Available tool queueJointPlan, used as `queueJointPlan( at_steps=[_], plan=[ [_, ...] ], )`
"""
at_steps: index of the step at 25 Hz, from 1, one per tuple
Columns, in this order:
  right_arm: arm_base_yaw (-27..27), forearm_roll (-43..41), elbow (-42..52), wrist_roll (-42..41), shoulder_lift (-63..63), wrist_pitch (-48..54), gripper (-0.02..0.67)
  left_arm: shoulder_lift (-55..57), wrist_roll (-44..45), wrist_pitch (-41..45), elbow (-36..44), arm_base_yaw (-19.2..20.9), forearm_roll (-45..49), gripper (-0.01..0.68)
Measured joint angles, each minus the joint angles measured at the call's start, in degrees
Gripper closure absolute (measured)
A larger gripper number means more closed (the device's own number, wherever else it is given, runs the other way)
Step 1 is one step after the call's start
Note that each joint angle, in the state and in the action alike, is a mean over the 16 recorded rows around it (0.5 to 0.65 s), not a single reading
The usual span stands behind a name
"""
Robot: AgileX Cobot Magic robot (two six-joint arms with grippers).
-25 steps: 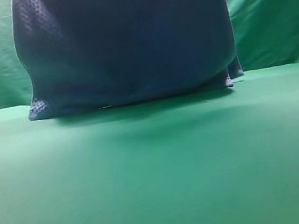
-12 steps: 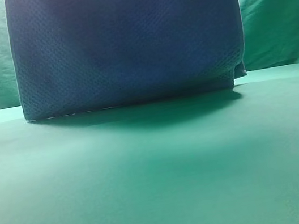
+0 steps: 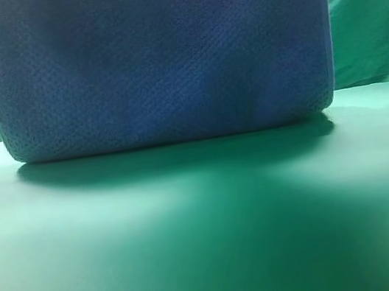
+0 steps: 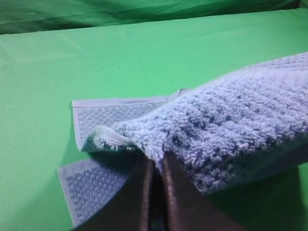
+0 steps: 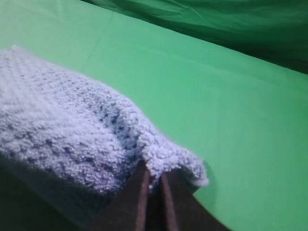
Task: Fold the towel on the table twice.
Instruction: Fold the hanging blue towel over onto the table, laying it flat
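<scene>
The blue-grey waffle-weave towel point(image 3: 161, 58) hangs close in front of the high camera and fills the upper half of that view; its lower edge sits just above the green table point(image 3: 211, 247), casting a wide shadow. No gripper shows in the high view. In the left wrist view my left gripper point(image 4: 155, 163) is shut on a bunched edge of the towel point(image 4: 231, 130), with lower layers and a pale hem on the table below. In the right wrist view my right gripper point(image 5: 153, 179) is shut on the towel's other edge point(image 5: 77, 130).
A wrinkled green backdrop curtain point(image 3: 366, 12) hangs behind the table on both sides of the towel. Bare green tabletop point(image 5: 231, 106) spreads around the towel in both wrist views.
The towel has come nearer the high camera and looks wider and lower. Its hanging corners have vanished from view and the shadow under it has grown.
</scene>
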Motion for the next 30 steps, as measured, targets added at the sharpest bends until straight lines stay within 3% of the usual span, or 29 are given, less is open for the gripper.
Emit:
queueJointPlan(
  at_steps=[7, 15, 30],
  plan=[
    [2.5, 0.4, 20.0, 0.0, -11.3, -11.0, 0.649, -10.5, 4.9, -7.1, 19.9, 0.0, -5.5, 0.673],
    [5.8, 0.3, 39.1, 1.9, -24.2, -18.7, 0.649, -21.2, 8.5, -9.7, 37.5, 0.0, -11.5, 0.673],
    [6.9, 2.1, 54.8, 11.7, -37.5, -10.2, 0.649, -34.7, 9.1, -6.8, 57.5, 0.0, -16.7, 0.673]
  ],
)
